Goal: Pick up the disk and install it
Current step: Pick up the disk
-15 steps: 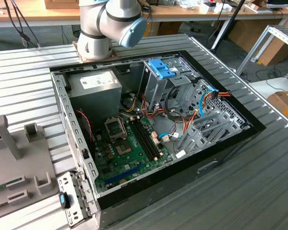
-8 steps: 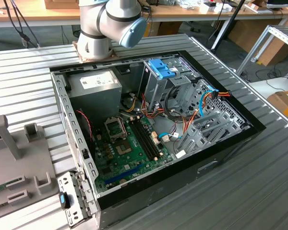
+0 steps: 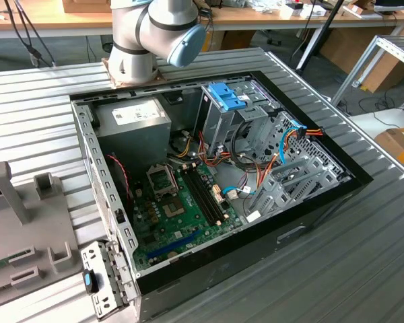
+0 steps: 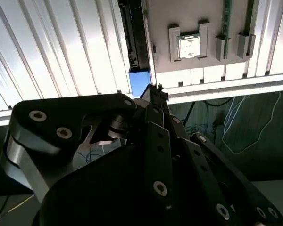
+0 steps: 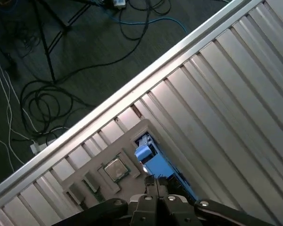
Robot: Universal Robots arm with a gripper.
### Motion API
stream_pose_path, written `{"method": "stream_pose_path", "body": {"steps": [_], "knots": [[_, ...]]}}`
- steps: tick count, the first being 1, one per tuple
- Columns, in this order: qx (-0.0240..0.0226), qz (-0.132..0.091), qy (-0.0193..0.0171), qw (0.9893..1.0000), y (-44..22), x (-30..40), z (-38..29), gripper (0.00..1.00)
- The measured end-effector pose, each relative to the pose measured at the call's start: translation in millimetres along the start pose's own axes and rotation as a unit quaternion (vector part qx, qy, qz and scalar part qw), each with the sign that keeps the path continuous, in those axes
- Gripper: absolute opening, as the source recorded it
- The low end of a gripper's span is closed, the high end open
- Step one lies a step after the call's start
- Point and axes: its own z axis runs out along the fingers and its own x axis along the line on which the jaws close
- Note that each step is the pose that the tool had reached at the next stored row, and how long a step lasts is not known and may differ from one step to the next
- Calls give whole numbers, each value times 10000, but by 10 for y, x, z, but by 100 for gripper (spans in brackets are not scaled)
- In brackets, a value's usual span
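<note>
The disk (image 5: 156, 165) is a long, narrow piece in both wrist views, with a bright blue rail along its upper side and a dark body beside the rail. It appears to stand on one long side rather than lie flat, though this is not certain. A small blue tab sits at one end, and that end points toward the nearest edge of the ribbed metal surface (image 5: 236, 94), close to it. The rest runs straight inward, roughly square to that edge. In the second wrist view the disk (image 4: 138, 83) sits just beside one side of the gray fixture plate (image 4: 188, 14), parallel to it.
</note>
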Motion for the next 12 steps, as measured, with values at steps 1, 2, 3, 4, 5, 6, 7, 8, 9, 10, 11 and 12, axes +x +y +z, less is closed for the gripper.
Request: {"method": "stream_pose_path", "body": {"steps": [1, 2, 3, 4, 5, 6, 7, 8, 9, 10, 11, 12], "knots": [[0, -142, -1, 9999, 0, 0, 2, 11], [0, -316, -2, 9995, 0, 0, 3, 11], [0, -463, -2, 9989, 0, 0, 4, 11], [0, -699, -3, 9976, 0, 0, 6, 11], [0, -878, -3, 9961, 0, 0, 6, 11], [0, -1036, -4, 9946, 0, 0, 7, 11], [0, -1196, -5, 9928, 0, 0, 8, 11], [0, -1342, -5, 9910, 0, 0, 9, 11], [0, -1431, -5, 9897, 0, 0, 9, 11], [0, -1579, -6, 9875, 0, 0, 10, 11], [-1, -1746, -6, 9846, 0, 0, 10, 11], [0, -1938, -7, 9810, 0, 0, 11, 11]]}}
